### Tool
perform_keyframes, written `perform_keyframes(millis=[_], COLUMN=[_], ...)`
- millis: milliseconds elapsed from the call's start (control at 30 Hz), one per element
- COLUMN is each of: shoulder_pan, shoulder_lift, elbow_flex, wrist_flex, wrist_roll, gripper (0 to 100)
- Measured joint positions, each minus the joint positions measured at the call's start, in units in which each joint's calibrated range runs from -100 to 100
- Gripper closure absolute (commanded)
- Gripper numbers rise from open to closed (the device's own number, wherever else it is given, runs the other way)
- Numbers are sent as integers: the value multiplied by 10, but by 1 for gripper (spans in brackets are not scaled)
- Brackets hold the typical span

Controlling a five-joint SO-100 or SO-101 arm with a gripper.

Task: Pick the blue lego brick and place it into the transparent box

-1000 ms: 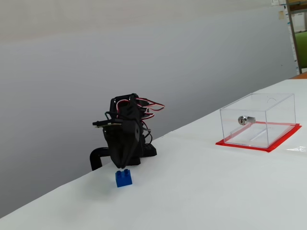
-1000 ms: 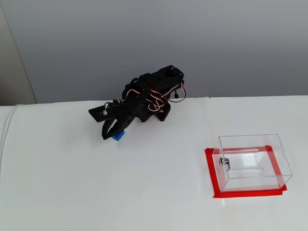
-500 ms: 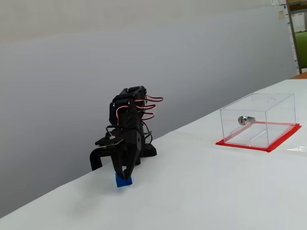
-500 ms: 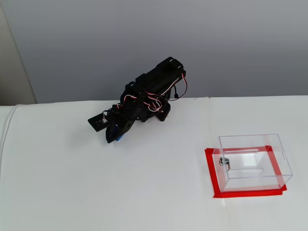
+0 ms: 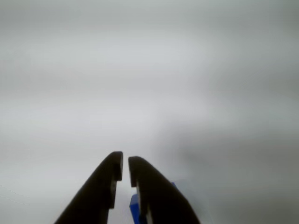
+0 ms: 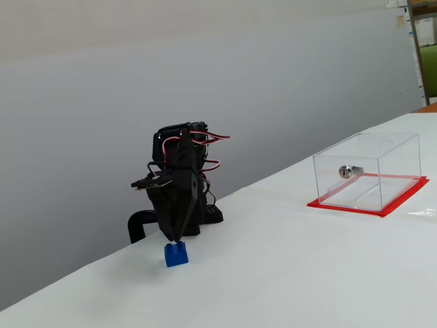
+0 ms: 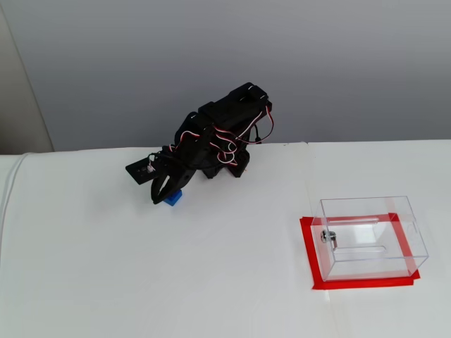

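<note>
The blue lego brick (image 6: 177, 254), small, glossy and studded, sits on the white table (image 6: 287, 273) near its back edge, beside the arm's base. The gripper (image 6: 175, 238) hangs just above it, tips pointing down; in the wrist view its two dark curved fingers (image 5: 100, 186) are nearly together with nothing between them, the brick (image 5: 134, 210) showing beside the right one. Smooth bare tabletop stretches wide toward the transparent box (image 7: 372, 236), well apart near the right edge on its red base sheet (image 7: 310, 250), a small silver metal lock set in its side wall.
</note>
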Motion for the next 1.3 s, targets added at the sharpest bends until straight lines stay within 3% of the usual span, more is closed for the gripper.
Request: perform_keyframes(millis=[667, 900, 1300], shoulder_pan=[-12, 49, 54], shoulder_lift=[-1, -1, -1], elbow_flex=[-88, -91, -92], wrist_flex=[204, 221, 235], wrist_roll=[0, 39, 67], gripper=[99, 99, 98])
